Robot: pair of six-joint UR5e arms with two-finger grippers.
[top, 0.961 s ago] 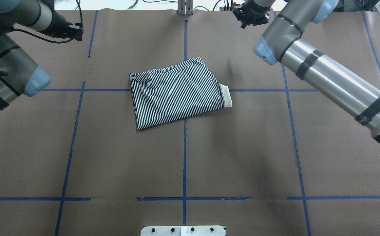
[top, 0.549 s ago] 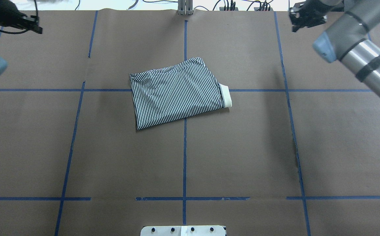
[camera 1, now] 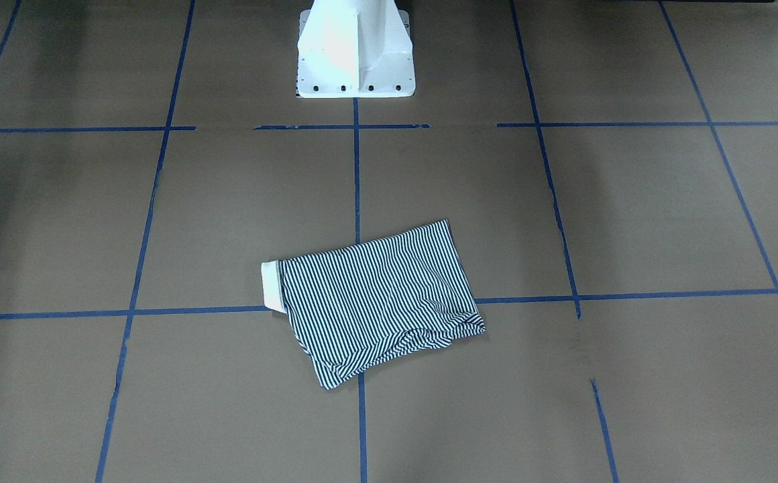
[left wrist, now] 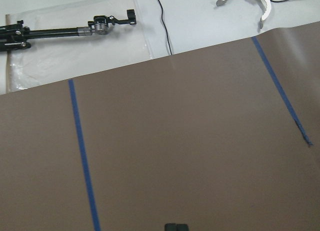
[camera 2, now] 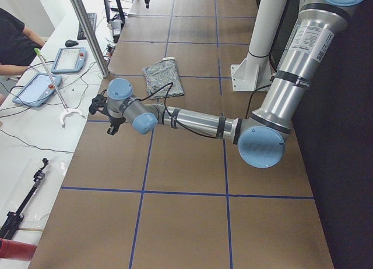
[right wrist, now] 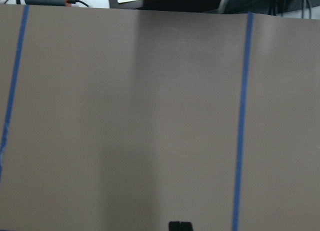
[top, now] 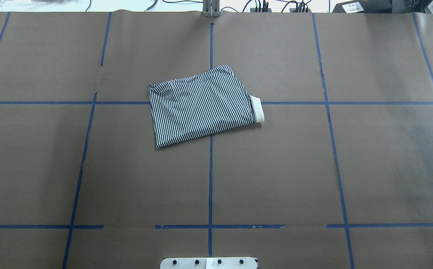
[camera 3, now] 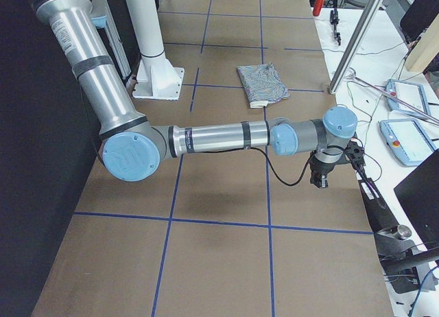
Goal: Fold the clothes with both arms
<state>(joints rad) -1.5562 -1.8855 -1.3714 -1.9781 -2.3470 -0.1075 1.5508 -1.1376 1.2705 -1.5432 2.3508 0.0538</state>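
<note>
The striped polo shirt (top: 201, 110) lies folded into a compact block near the middle of the worktop (top: 295, 179), straddling the centre line of blue tape (top: 210, 179). Its long axis runs across the worktop, slightly skewed. The cream collar (top: 257, 108) pokes out at the end nearer my right arm (camera 3: 212, 138).

Neither arm shows from overhead. In the side views the left arm (camera 2: 198, 122) reaches out to the operators' edge on its own side, and the right arm does likewise on its side. The shirt therefore sits between them, inward from both jaws and well apart from each. I can't call either arm the nearer.

Each wrist camera sees bare worktop and some items beyond its edge. The left fingertips (left wrist: 171, 227) sit pressed together at the bottom edge of that view, and the right fingertips (right wrist: 180, 226) look the same. So both jaws read as clenched on nothing.

I judge the fold finished or nearly so. Any further crease would need both arms brought inward, the right one to the collar end.
</note>
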